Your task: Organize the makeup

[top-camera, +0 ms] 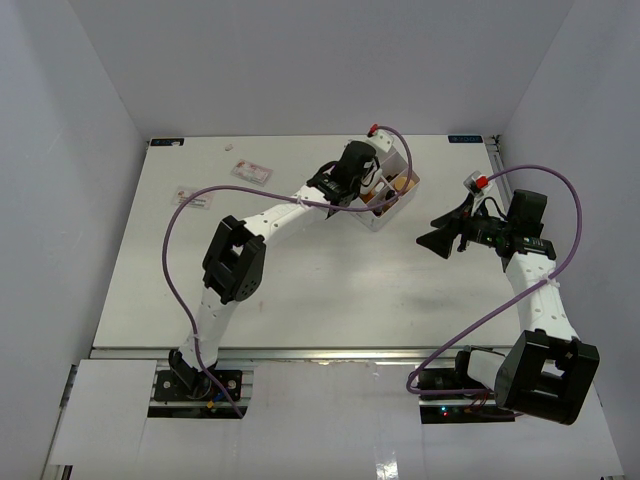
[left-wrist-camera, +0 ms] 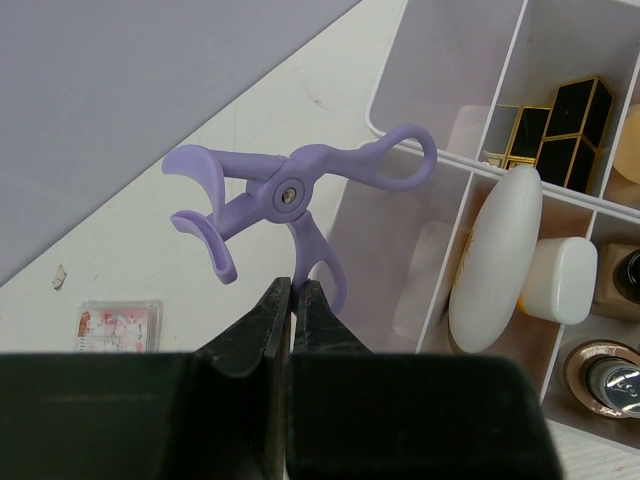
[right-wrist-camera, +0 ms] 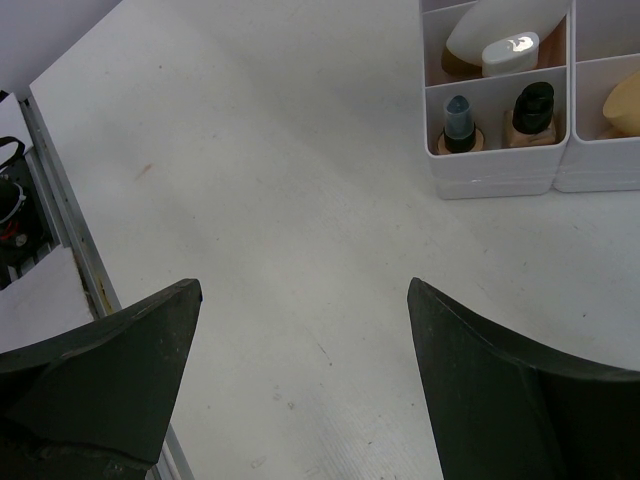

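My left gripper [left-wrist-camera: 295, 285] is shut on the handle loop of a purple eyelash curler [left-wrist-camera: 290, 190] and holds it over the left side of the white compartment box [left-wrist-camera: 440, 160]. In the top view that gripper [top-camera: 372, 183] is at the box [top-camera: 385, 218]. Two black-and-gold lipstick tubes [left-wrist-camera: 560, 125] stand in one compartment. A white egg-shaped piece [left-wrist-camera: 495, 260] and a white cap [left-wrist-camera: 560, 280] lie in another. My right gripper [right-wrist-camera: 300, 285] is open and empty over bare table, and it also shows in the top view [top-camera: 440, 238]. A dark-capped beige bottle [right-wrist-camera: 530, 110] and a tan sponge [right-wrist-camera: 620, 105] sit in the box.
Two small flat packets [top-camera: 252, 171] [top-camera: 193, 198] lie on the table's far left; one shows in the left wrist view [left-wrist-camera: 118, 325]. A second small bottle [right-wrist-camera: 458, 122] stands beside the dark-capped one. The table's metal edge rail [right-wrist-camera: 70, 240] runs along the left of the right wrist view.
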Robot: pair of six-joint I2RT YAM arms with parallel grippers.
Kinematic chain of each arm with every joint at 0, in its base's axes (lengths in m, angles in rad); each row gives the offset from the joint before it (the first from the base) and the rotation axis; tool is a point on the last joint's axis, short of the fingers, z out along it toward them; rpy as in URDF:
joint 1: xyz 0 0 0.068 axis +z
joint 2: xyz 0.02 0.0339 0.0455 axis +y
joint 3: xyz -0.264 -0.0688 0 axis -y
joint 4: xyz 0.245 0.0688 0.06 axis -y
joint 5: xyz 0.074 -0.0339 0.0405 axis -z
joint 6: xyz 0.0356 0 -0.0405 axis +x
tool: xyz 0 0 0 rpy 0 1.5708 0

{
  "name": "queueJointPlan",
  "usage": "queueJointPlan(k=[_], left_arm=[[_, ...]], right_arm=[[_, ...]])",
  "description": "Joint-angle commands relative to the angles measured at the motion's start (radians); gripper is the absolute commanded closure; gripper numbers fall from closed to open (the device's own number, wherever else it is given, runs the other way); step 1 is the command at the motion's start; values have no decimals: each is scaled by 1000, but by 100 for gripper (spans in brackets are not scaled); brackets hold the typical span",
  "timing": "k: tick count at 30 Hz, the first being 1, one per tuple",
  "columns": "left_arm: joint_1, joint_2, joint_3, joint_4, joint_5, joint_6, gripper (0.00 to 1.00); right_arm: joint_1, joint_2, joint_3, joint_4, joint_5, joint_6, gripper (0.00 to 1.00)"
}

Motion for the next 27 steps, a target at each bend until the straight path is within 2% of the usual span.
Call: queueJointPlan(k=[1, 14, 27], left_arm=[[-7, -11, 13, 10, -14, -12, 100], [-8, 14, 15, 13, -56, -14, 97], [-6, 22, 8, 13, -57, -20, 83]], right_arm=[[-6, -3, -5, 7, -15, -15, 10], [-10, -1, -5, 6, -18, -14, 10], [-15, 1, -5, 6, -22, -11, 10]])
